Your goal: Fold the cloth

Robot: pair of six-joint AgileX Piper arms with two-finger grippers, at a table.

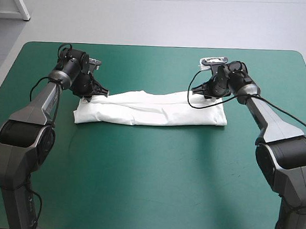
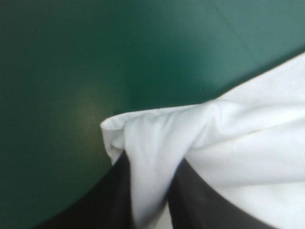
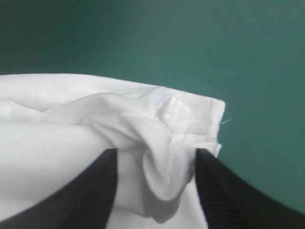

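High view showed the T-shirt (image 1: 150, 110) lying on the bench (image 1: 148, 192) as a long, narrow white band. It ran from side to side across the middle of the teal-green cover, somewhat nearer the far edge than the near one. Its near edge looked fairly straight, and its far edge was uneven and creased. The left gripper (image 1: 94, 94) sat at the far corner of the band's left end, touching the cloth. The right gripper (image 1: 206, 97) sat on the far edge close to the band's right end, where the fabric rose a little toward it.

Left wrist view had the left gripper (image 2: 153, 160) opening to let go of the T-shirt (image 2: 248, 143). A twisted strip of white cloth ran down between its two black fingers (image 2: 112, 200), and a folded corner stuck out just ahead of them over bare cover.

Right wrist view had the right gripper (image 3: 155, 152) letting go of the T-shirt (image 3: 71, 143) too. Its fingers (image 3: 90, 186) stood a little farther apart, and a thick bunched fold stood between them, with a gap to the left finger. Ahead of that gripper a hemmed edge ended in a square corner, with open teal-green cover beyond it.
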